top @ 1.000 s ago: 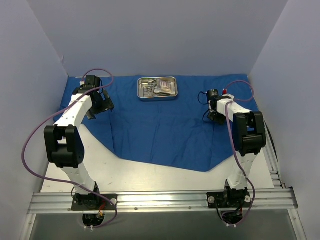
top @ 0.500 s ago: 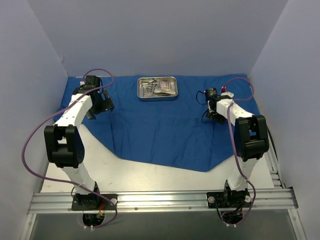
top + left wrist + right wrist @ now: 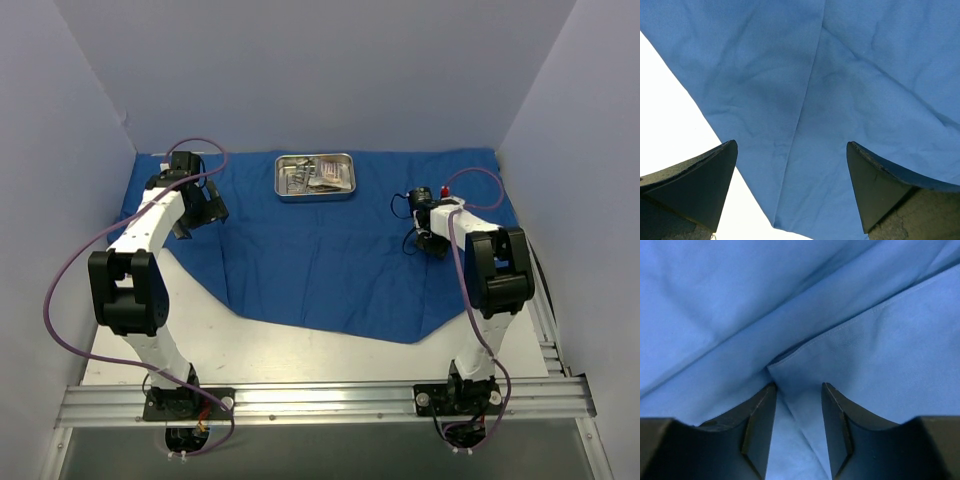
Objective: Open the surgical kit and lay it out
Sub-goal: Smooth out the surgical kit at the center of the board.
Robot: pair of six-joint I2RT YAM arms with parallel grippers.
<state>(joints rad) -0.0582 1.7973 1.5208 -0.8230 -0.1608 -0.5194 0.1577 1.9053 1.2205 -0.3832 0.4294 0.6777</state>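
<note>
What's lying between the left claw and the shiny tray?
Nothing but bare cloth. The top view shows that whole stretch from the left claw to the tray, and only blue fabric lies there.

One blue cloth (image 3: 330, 260), one steel tray (image 3: 316, 199), two arms (image 3: 140, 235) (image 3: 485, 255).

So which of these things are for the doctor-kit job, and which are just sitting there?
For the job:
- blue cloth, spread out
- steel tray on the cloth
- metal tools and packets in the tray

Just there:
- white table
- purple cables on the arms
- metal rail at the front
</note>
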